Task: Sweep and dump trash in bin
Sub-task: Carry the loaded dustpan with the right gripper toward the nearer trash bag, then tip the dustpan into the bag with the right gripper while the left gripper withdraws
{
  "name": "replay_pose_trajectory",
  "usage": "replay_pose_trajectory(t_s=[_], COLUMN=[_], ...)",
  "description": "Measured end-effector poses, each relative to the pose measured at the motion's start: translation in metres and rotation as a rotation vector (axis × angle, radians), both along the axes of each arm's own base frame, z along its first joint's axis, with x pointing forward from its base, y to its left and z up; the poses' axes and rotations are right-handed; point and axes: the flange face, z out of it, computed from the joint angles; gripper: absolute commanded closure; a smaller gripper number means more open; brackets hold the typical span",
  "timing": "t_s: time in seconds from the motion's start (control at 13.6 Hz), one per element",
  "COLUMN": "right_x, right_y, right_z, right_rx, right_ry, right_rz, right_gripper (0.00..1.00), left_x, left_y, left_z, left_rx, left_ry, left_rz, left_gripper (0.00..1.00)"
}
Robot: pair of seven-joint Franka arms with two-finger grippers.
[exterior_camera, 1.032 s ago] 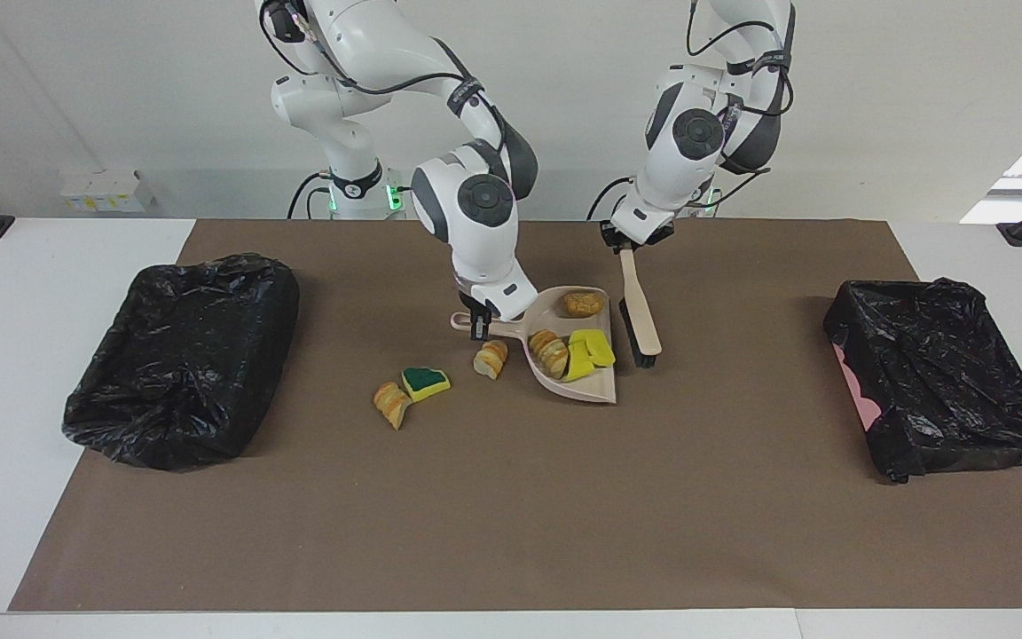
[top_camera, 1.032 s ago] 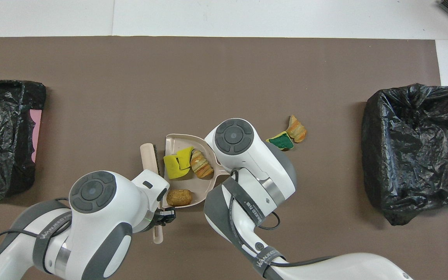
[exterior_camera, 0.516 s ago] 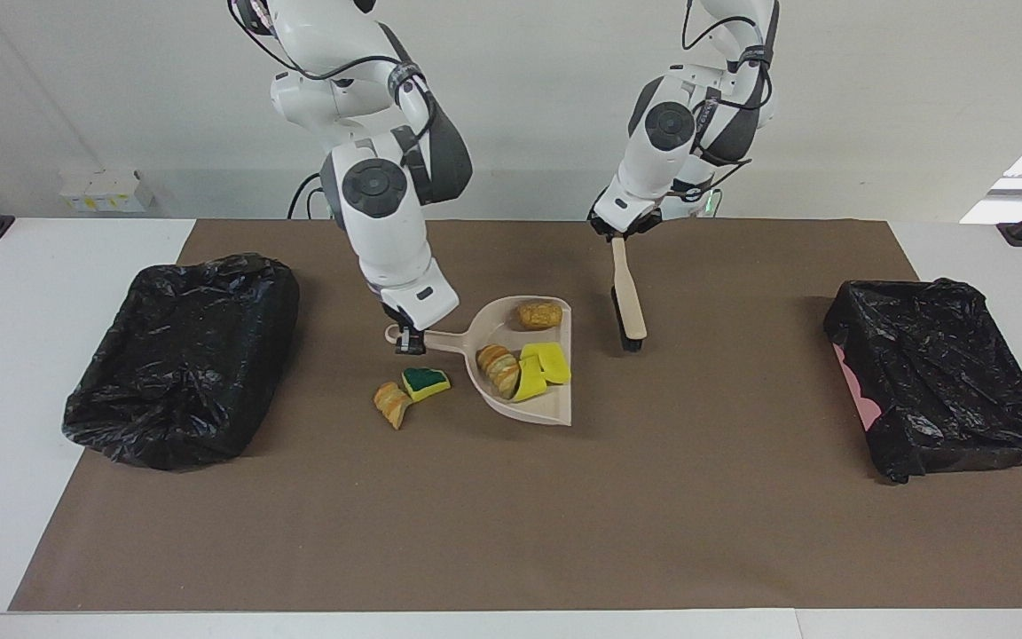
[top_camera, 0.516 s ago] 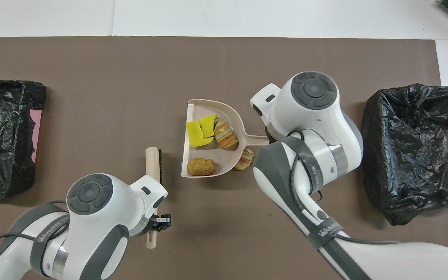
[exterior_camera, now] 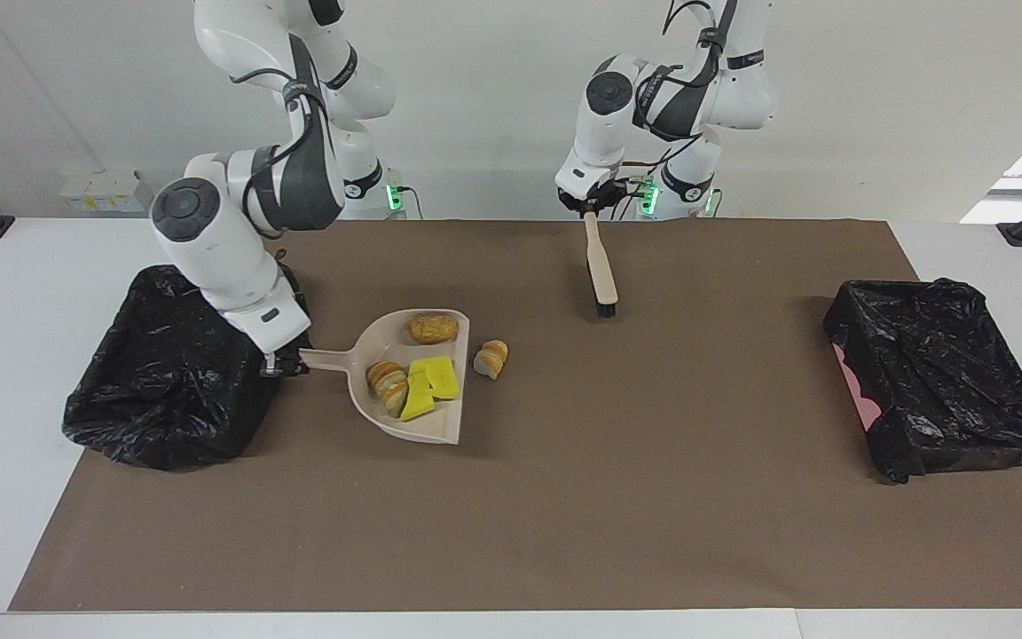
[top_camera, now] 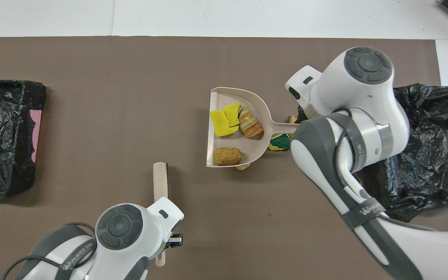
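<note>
R gripper (exterior_camera: 279, 364): clamped on beige dustpan (exterior_camera: 440, 417) handle end, at edge of black-bagged bin (exterior_camera: 165, 373) twd right arm's end.
Pan load: bread chunks (exterior_camera: 433, 328), yellow sponge bits (exterior_camera: 436, 377).
Loose: bread scrap (exterior_camera: 491, 358) on mat beside pan; green-faced sponge (top_camera: 280, 140) under handle.
L gripper (exterior_camera: 590, 206): fingers narrow, holding brush (exterior_camera: 601, 273) handle, bristles down.

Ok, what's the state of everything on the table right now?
Right gripper: shut on dustpan handle.
Dustpan: raised, carrying bread chunks and yellow sponge pieces.
Loose bread chunk: on mat by dustpan's mouth.
Green-faced sponge: on mat under dustpan handle.
Left gripper: shut on brush handle.
Brush: hanging, bristles down.
Bin at right arm's end: open, bag-lined.
Bin at left arm's end: open, bag-lined.
</note>
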Motion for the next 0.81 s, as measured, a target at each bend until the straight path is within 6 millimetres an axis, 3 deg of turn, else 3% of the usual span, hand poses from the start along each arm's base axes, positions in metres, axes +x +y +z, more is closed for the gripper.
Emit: replay_pose_trajectory(t_s=[0.29,0.37,0.52,0.59,0.81], right_x=[-0.004,-0.007,-0.016,-0.023,-0.05], right_y=[-0.074,-0.092,-0.126,-0.144,-0.187], right_z=[0.003,0.008,0.028,0.041,0.088], right_rx=[-0.026,-0.05,-0.084,-0.103,-0.193], right_ry=[0.002,0.003,-0.008,-0.019,-0.052], right_rz=[-0.019,-0.032,-0.063,-0.066,-0.068], right_gripper=[1.0,1.0,1.0,1.0,1.0], left_x=[-0.024,-0.027,-0.029,-0.029,-0.028], left_y=[-0.01,-0.01,-0.01,-0.01,-0.01], left_z=[-0.02,-0.023,-0.025,-0.025,-0.025], left_rx=[-0.026,-0.024,-0.026,-0.026,-0.032], left_ry=[-0.004,0.001,0.002,0.002,0.005], left_rz=[0.001,0.002,0.003,0.004,-0.01], left_gripper=[0.98,0.79,0.08,0.0,0.0])
